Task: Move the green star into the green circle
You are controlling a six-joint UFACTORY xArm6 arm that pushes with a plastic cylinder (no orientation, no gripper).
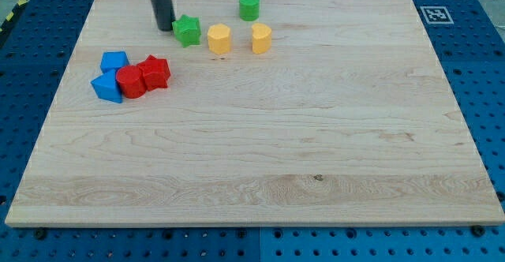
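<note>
A: Where is my tip (165, 28)?

B: Near the board's (260, 167) top left, just left of the green star (188, 31), touching or nearly so. It is a plain rod with no jaws, holding nothing.

A: And nearby?

B: Right of the star sit a yellow hexagon block (219, 38) and another yellow block (261, 38); the green circle (249, 6) lies above them. Lower left cluster two blue blocks (110, 76) and two red blocks (143, 76).

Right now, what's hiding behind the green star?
Nothing sits behind the green star, only bare wooden board. My tip is right beside it on the view's left, and the rod covers a strip of board. The green circle is farther toward the view's upper right.
</note>
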